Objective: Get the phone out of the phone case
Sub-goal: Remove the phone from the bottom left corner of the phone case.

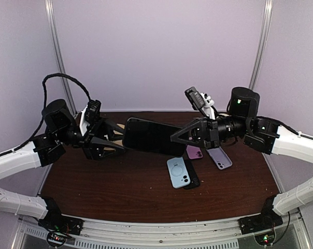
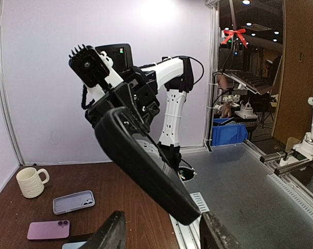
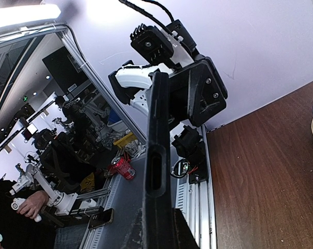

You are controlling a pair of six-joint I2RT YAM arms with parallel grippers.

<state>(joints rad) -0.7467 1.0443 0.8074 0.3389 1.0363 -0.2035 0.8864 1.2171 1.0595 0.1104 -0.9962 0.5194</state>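
Two pincers meet in mid-air in the top view: the right pincer (image 1: 178,138) is clenched on one end of the black phone (image 1: 148,136), and the left pincer (image 1: 111,139) sits at its other end. From the left wrist, the phone's near end hangs between that pincer's parted fingers (image 2: 112,233); whether they clamp it I cannot tell. From the right wrist, the phone stands edge-on out of the clenched tips.
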